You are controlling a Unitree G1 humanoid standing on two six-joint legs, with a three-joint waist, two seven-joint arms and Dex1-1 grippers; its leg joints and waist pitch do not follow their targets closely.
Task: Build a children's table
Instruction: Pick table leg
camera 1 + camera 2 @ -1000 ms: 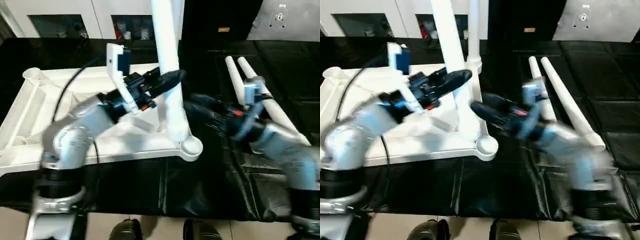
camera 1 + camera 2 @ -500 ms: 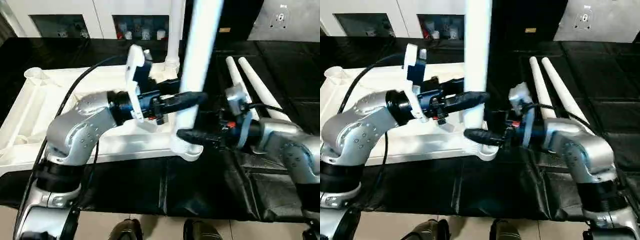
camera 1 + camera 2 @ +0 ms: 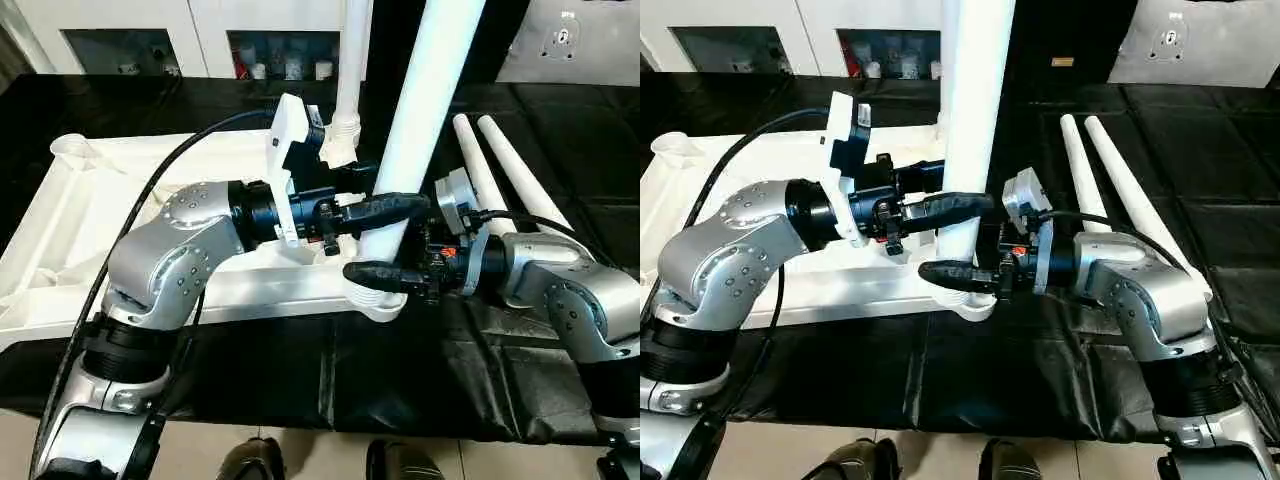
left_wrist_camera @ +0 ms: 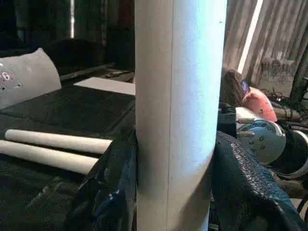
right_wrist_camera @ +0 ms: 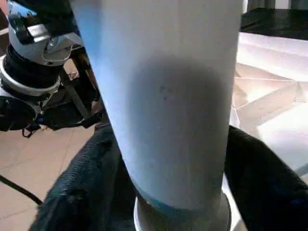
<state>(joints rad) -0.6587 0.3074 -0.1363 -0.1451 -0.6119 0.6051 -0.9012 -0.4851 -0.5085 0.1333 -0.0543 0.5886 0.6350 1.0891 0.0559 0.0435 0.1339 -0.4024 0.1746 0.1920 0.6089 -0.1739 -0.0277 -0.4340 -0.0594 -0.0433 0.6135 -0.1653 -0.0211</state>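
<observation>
The children's table top lies upside down, ribs up, on the left. A white leg stands with its foot in the near right corner socket, its top leaning to the right. My left gripper is shut on this leg a little above the socket; the leg sits tight between both fingers. My right gripper comes in from the right and is shut on the same leg lower down, just above the socket. A second leg stands upright in the far right socket.
Two loose white legs lie side by side on the black-covered work table beyond my right arm. The work table's front edge and the floor lie well below the near socket. White cabinets stand behind.
The leg's top swung from leaning left to leaning right in my left gripper. My right gripper came in from the right and closed around the leg's foot.
</observation>
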